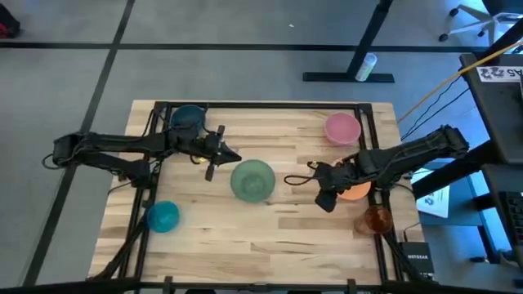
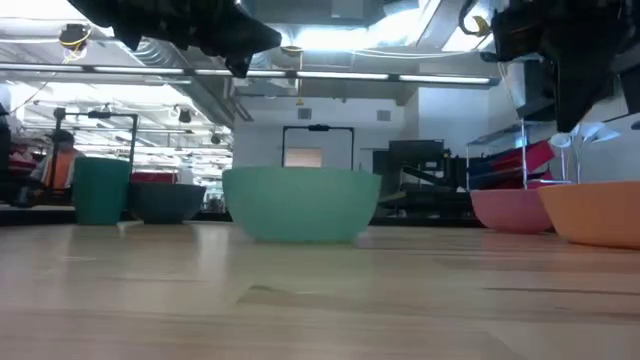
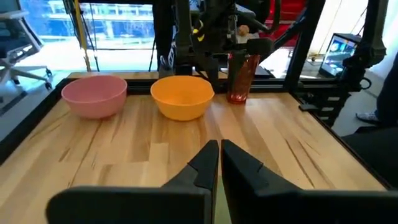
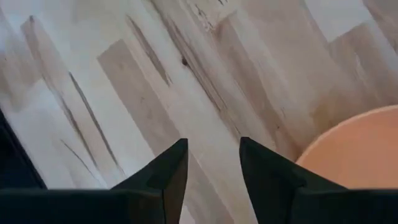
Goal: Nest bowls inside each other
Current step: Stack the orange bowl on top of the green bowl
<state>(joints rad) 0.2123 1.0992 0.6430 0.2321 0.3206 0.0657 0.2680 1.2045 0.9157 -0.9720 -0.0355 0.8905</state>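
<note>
While no bowl is yet nested, you are at the approach. Your right tool (image 1: 325,198), fingers parted and empty, hovers just beside the orange bowl (image 1: 357,192); bring it over that rim next. Your left tool (image 1: 222,157), clenched on nothing, hangs just beside the teal-green bowl (image 1: 252,180), mid-surface (image 1: 270,233).

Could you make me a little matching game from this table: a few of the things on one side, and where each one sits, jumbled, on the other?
Things:
1. teal-green bowl
2. pink bowl
3. orange bowl
4. bright blue cup

Places:
A. near left side of the table
B. partly under the right arm
C. table's middle, between the two grippers
D. far right corner

Pairs: 1-C, 2-D, 3-B, 4-A
</note>
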